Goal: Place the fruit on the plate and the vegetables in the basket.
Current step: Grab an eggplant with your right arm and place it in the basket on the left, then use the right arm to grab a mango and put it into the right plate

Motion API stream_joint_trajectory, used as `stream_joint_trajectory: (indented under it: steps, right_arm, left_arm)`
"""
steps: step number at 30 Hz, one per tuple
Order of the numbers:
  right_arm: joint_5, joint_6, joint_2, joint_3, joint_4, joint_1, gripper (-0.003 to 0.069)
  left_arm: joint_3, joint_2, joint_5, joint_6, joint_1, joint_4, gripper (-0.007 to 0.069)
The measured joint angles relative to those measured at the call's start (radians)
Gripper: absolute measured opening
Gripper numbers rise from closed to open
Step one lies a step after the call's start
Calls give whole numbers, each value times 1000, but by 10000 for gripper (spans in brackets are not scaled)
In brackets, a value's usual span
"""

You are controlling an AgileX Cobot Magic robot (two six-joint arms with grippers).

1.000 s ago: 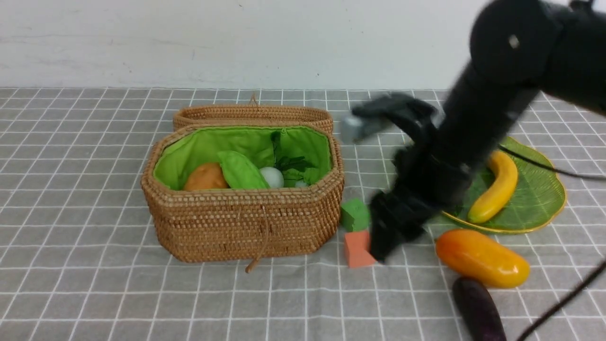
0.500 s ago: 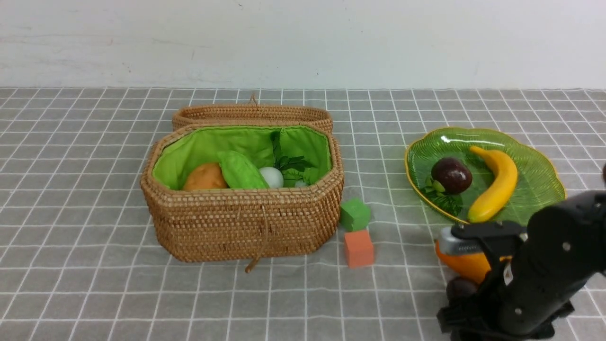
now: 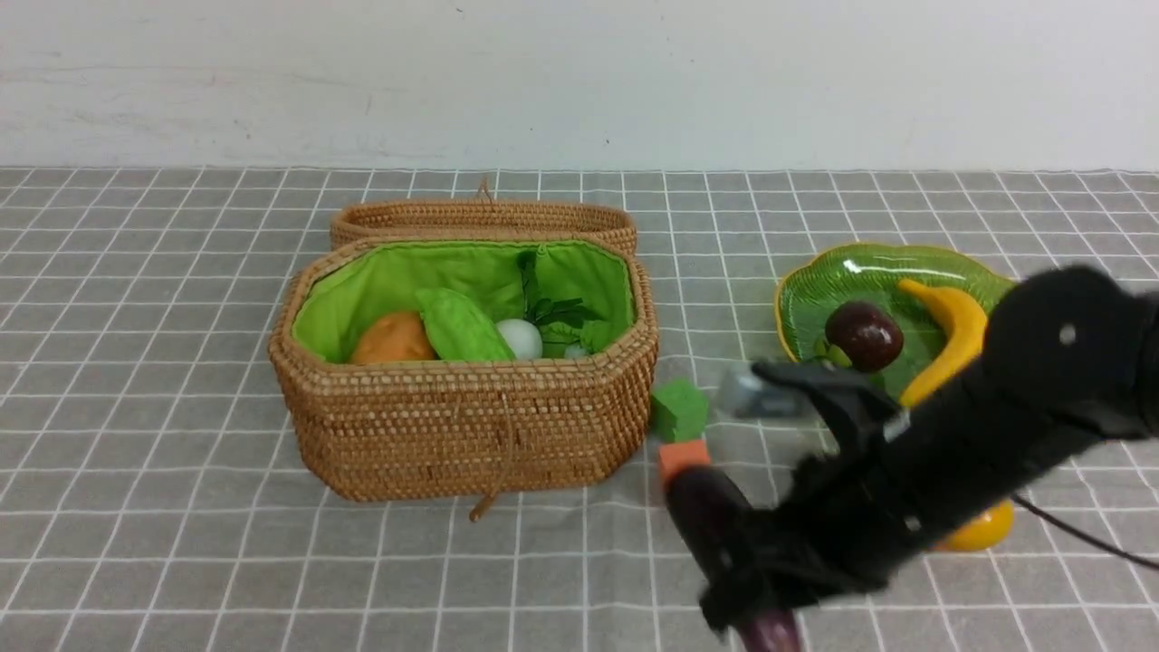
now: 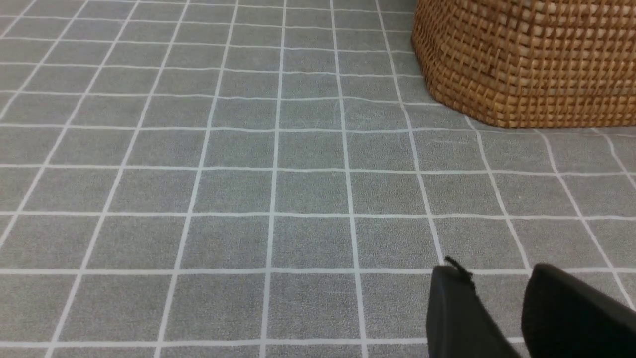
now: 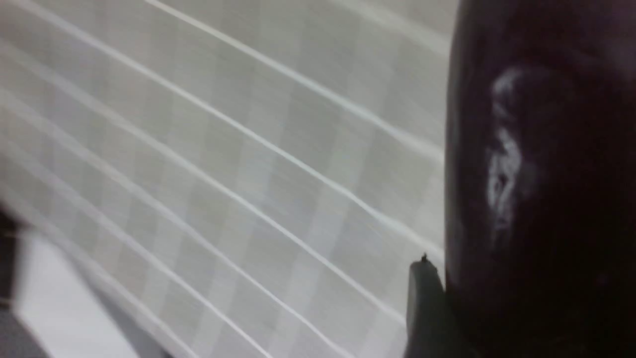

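The right gripper (image 3: pixel 756 580), low and right of centre in the front view, has its jaws clamped on the eggplant (image 3: pixel 715 534), a long, glossy dark-purple toy held off the cloth; one end juts up-left over the lower part of the orange cube (image 3: pixel 681 453), the other pokes out below the gripper at the bottom edge. The right wrist view alone shows the grip close up: the eggplant (image 5: pixel 541 189) fills the right side against one black finger (image 5: pixel 425 308). Only the left wrist view shows the left gripper (image 4: pixel 502 318), its jaws slightly apart with nothing between them, at lower right, the basket (image 4: pixel 526 59) at upper right. Further out in the front view, the mango (image 3: pixel 982 534) peeks from behind the arm, and the plate (image 3: pixel 815 290) at middle right holds the mangosteen (image 3: pixel 864 335) and banana (image 3: pixel 951 340).
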Motion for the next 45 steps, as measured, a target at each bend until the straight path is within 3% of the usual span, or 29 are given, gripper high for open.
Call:
stream_joint_trajectory:
  steps: [6,9,12,16,18,21,23,25,29,34,39,45]
  right_arm:
    - [-168,-300,44,-331,153,59,347]
    - [-219,-370,119,-478,167,76,347]
    - [-226,-372,212,-603,150,79,347]
    - [-226,-281,346,-726,32,78,372]
    - [-224,-174,415,-766,-115,70,512]
    - [-209,-88,435,-771,-231,60,637]
    - [-176,-37,430,-775,-305,49,673]
    - [-156,-17,423,-776,-320,43,673]
    - [39,64,353,-780,-368,6,634]
    - [281,76,231,-744,-441,-87,559]
    - [291,60,131,-561,-459,-189,544]
    - [133,-34,43,-211,-478,-258,552]
  left_arm:
    - [0,0,0,0,0,0,213]
    - [0,0,0,0,0,0,217]
    - [0,0,0,0,0,0,218]
    - [0,0,0,0,0,0,222]
    - [0,0,0,0,0,0,227]
    - [0,0,0,0,0,0,229]
    - [0,0,0,0,0,0,228]
    - [0,0,0,0,0,0,231]
    - [0,0,0,0,0,0,237]
    - [0,0,0,0,0,0,237]
    - [0,0,0,0,0,0,237]
    - [0,0,0,0,0,0,239]
